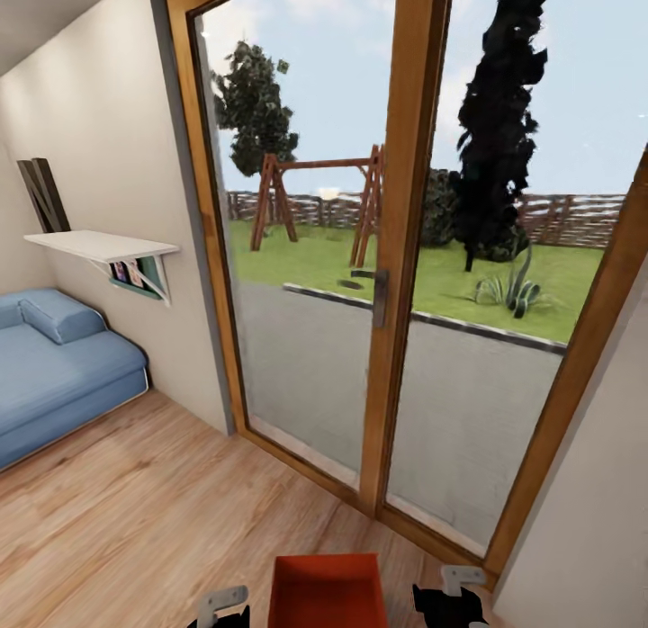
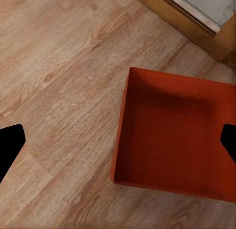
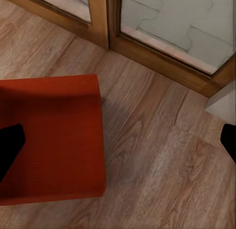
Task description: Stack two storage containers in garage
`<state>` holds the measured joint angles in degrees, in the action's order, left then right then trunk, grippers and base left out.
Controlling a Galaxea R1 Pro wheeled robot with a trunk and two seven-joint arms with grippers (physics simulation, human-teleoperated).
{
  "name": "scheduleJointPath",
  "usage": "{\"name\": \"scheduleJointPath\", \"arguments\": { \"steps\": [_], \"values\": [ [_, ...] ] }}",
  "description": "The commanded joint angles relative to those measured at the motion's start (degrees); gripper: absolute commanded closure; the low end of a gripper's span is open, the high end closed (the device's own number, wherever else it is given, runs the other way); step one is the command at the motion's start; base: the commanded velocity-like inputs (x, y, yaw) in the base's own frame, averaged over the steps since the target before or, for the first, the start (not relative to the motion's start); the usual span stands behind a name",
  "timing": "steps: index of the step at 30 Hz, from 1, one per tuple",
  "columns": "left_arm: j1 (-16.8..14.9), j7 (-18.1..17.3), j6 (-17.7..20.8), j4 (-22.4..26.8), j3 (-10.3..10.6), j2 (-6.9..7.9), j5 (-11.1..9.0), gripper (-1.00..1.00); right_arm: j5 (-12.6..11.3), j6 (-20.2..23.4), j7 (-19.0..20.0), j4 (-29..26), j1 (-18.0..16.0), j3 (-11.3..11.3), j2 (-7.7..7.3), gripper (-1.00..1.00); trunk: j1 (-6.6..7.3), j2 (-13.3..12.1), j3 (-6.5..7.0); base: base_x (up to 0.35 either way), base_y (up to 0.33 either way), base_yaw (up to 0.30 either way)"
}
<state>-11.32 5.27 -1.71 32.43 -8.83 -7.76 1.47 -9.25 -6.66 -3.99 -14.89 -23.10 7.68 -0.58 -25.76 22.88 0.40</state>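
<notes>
The wood-plank floor (image 1: pixel 153 502) carried one storage container (image 1: pixel 327 594) at 6 o'clock, between the left gripper (image 1: pixel 219 607) and right gripper (image 1: pixel 453 592), both wide open and empty, probably to lift it from both sides

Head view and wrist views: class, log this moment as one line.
room: living room | rust-red open-top storage container: on wood-plank floor, empty | left gripper: open | right gripper: open

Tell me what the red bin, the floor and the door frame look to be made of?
The storage container looks like matte moulded plastic: uniform rust-red, faint fine ribbing, no grain. The floor looks like light wood planks, with visible grain and seams. The glass door frame looks like varnished wood, warm and slightly glossy. All rendered, so uncertain.
</notes>
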Motion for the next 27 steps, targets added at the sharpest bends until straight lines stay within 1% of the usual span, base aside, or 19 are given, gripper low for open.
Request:
{"name": "scheduleJointPath", "arguments": {
  "steps": [1,14,21,27],
  "values": [
    [-0.02,0.0,-0.21,-0.04,-0.28,-0.06,0.15,-1.0,-0.59,-0.19,-0.23,0.04,-0.02,0.49,-0.04,-1.0,-0.02,0.04,-0.02,0.0,-0.161,0.0],
    [-0.02,0.0,-0.31,-0.01,-0.31,-0.06,0.12,-1.0,-0.6,-0.19,-0.23,0.04,-0.02,0.49,-0.04,-1.0,-0.02,0.04,-0.02,-0.007,-0.023,0.0],
    [-0.02,-0.07,-0.27,-0.01,-0.27,-0.08,0.11,-1.0,-0.6,-0.19,-0.23,0.04,-0.02,0.49,-0.04,-1.0,-0.02,0.04,-0.02,-0.24,-0.063,0.0],
    [-0.02,-0.16,-0.34,-0.02,-0.31,-0.07,0.11,-1.0,-0.6,-0.19,-0.23,0.04,-0.02,0.49,-0.04,-1.0,-0.02,0.04,-0.02,-0.077,-0.011,0.0]
  ]
}}
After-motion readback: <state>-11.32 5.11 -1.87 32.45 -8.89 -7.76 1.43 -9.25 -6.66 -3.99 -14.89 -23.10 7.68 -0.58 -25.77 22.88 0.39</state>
